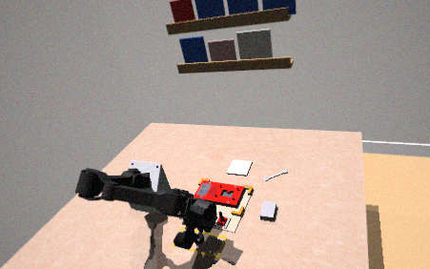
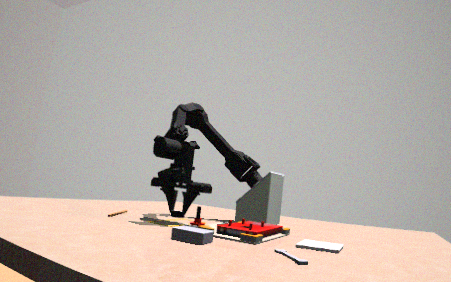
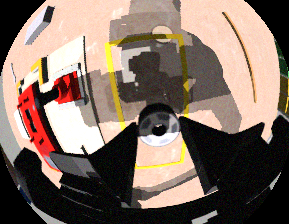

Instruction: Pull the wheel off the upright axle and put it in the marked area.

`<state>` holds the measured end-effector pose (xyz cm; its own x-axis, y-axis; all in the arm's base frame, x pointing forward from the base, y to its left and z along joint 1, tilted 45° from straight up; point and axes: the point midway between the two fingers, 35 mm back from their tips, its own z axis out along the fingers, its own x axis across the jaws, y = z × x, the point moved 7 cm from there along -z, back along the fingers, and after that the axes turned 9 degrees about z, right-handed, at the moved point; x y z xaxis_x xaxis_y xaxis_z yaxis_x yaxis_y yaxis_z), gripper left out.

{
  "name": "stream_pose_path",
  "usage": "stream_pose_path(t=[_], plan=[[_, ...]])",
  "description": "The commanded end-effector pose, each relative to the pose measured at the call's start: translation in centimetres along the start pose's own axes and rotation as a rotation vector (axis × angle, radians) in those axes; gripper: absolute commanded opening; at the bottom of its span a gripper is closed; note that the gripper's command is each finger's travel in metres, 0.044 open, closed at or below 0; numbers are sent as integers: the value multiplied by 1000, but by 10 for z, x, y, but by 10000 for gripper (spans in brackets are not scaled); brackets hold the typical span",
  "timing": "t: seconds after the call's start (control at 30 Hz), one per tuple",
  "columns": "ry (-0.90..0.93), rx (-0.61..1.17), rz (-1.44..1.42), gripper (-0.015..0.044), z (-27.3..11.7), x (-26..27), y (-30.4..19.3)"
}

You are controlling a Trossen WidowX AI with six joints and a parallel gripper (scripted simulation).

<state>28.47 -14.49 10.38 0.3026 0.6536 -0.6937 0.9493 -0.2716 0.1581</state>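
With the wheel (image 3: 159, 127) clenched in the gripper (image 2: 180, 211) low over the yellow-marked area (image 3: 149, 103), the axle (image 2: 198, 212) stood bare; setting down and release remained.

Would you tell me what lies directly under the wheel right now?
The yellow-outlined marked area of the table lies under the wheel, shaded by the end effector. The patch straight beneath the wheel is empty.
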Motion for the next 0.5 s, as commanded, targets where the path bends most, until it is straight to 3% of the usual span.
stream_pose_path(t=[0.0,0.23,0.47], plan=[[0,11,-11,0,19,1,-5],[0,11,-11,0,19,1,-5],[-4,3,-3,184,15,0,-3]])
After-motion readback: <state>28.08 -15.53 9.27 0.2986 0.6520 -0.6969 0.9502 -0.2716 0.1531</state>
